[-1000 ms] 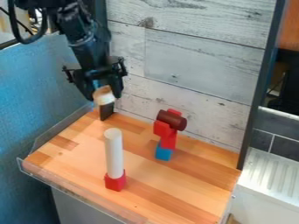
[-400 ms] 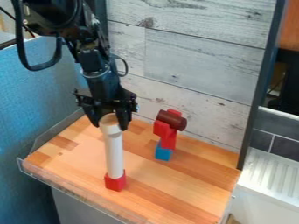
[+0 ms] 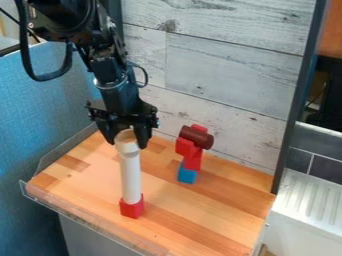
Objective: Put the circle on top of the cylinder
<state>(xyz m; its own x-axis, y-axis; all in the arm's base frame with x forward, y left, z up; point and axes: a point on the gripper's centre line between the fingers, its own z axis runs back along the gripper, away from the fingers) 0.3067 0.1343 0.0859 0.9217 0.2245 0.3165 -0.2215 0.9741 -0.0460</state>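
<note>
Black, seemingly glossy arm (image 3: 110,67), looped black cable (image 3: 48,78)

No readable text, labels or numbers on anything.

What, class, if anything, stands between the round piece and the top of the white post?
Nothing visible does: the tool has the round piece right at the top of the white post. The red and blue blocks stand off to one side.

The pale, round-topped circle (image 3: 126,141) sat between the hand's (image 3: 127,142) fingers; the upright white cylinder (image 3: 131,177) stood directly below the hand.
</note>
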